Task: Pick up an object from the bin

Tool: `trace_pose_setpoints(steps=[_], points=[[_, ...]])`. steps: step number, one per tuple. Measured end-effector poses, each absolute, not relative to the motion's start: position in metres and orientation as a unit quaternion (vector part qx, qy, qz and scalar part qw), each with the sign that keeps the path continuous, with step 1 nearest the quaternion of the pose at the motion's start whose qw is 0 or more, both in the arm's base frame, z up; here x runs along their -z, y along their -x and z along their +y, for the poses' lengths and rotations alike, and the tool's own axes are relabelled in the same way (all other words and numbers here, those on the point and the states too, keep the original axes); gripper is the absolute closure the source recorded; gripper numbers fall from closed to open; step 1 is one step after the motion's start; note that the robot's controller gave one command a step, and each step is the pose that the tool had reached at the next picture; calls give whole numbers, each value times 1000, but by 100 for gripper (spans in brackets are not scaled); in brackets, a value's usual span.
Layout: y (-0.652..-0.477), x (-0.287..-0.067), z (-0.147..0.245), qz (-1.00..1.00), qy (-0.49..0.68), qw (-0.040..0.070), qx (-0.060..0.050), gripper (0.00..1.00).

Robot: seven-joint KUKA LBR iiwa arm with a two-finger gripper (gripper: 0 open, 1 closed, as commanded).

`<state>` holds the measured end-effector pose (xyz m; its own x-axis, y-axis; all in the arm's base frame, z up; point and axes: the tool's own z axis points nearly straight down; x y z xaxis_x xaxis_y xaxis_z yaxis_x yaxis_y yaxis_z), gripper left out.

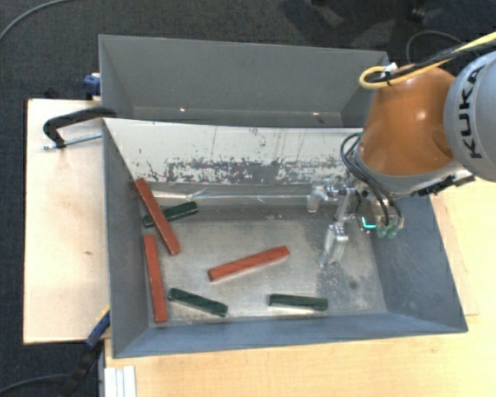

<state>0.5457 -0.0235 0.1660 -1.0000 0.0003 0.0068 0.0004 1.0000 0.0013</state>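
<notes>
Orange wrist cover tops fingers at 3 o'clock, open or closed I cannot tell; dark green stick at 5 o'clock looks light, stiff: pinch across mid-length

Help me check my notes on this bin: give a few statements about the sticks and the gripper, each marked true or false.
1. A red stick lies near the middle of the bin floor. True.
2. The bin holds only one green stick. False: there are three, one at upper left, one at lower left and one at lower middle.
3. The gripper hangs over the right part of the bin. True.
4. The gripper touches the middle red stick. False: it is apart from it, to its right.
5. Two more red sticks lie by the left wall. True.
</notes>
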Motion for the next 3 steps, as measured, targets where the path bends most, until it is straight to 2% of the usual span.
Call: trace_pose_setpoints(steps=[1,2,3], points=[[-539,-67,100,-1000,-11,3,3,0],[-540,-103,65,-1000,-10,-4,0,0],[-535,-101,87,-1000,1,-1,1,0]])
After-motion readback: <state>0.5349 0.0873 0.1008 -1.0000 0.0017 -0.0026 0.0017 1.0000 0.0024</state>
